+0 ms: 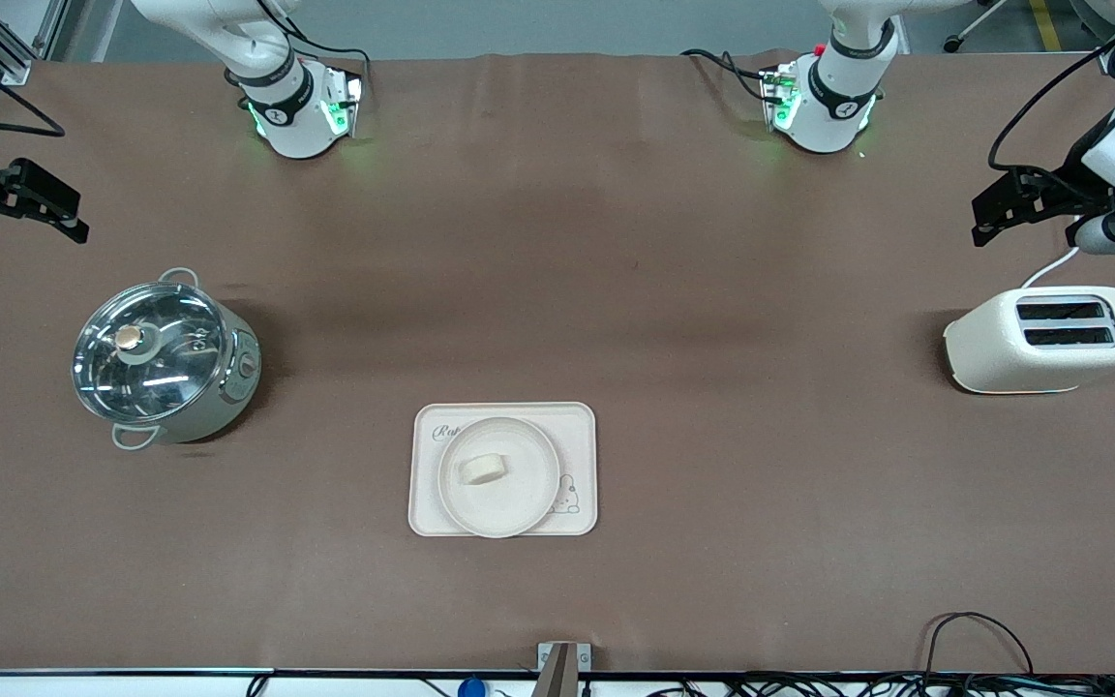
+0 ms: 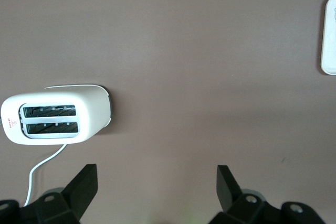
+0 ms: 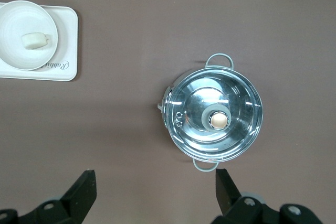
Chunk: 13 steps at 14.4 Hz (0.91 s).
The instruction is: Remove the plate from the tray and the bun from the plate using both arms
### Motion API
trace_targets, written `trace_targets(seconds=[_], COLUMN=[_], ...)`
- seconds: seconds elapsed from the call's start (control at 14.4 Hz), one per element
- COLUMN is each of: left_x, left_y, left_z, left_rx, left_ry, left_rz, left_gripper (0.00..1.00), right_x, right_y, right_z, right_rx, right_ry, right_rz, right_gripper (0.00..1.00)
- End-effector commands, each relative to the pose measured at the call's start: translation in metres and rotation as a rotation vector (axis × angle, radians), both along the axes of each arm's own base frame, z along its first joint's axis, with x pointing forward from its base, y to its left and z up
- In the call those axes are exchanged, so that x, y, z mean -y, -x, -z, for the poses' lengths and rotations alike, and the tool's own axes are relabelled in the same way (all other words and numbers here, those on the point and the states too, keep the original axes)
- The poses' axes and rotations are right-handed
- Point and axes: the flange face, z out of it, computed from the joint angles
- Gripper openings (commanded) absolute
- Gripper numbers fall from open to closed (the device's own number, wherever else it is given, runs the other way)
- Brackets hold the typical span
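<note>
Near the front camera, mid-table: the tray (image 1: 502, 469) is seen lying flat, with the plate (image 1: 498, 477) on it and the bun (image 1: 483, 469) on the plate.
Progress: nothing is judged done; both removals are left.
Left gripper (image 1: 1009, 207): held wide open and empty, over bare table at the toaster's (image 1: 1047, 338) 12 o'clock.
Right gripper (image 1: 17, 200): spread wide and empty, at the pot's (image 1: 165, 356) 11 o'clock.
Views: only a tray edge (image 2: 329, 35) is shown in the left wrist view; tray, plate and bun are all shown in the right wrist view.
</note>
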Motion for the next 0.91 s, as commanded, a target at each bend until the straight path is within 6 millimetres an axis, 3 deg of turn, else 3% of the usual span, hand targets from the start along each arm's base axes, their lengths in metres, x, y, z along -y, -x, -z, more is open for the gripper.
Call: trace_targets(seconds=[0.0,0.63,0.77,0.84], left_x=[-0.003,-0.007,-0.008,-0.008], left_y=[-0.004,-0.008,-0.009,-0.009], left_z=[-0.002,0.006,0.005,0.005], left_rx=[-0.014,-0.028,-0.024,-0.024], left_ry=[-0.001,0.000,0.000,0.000], left_rz=[0.012,0.009,0.008,0.008], left_gripper=[1.00,1.00,1.00,1.00], right_x=[0.000,-0.003,-0.025,-0.034], right_y=[0.003,0.001,-0.005,-0.016], right_z=[-0.001,0.005,0.012,0.027], right_rx=[0.005,-0.008,-0.016,-0.023], right_ry=[0.007,-0.002,-0.051,-0.059], right_rz=[0.011,0.015,0.043,0.059], right_gripper=[1.00,1.00,1.00,1.00])
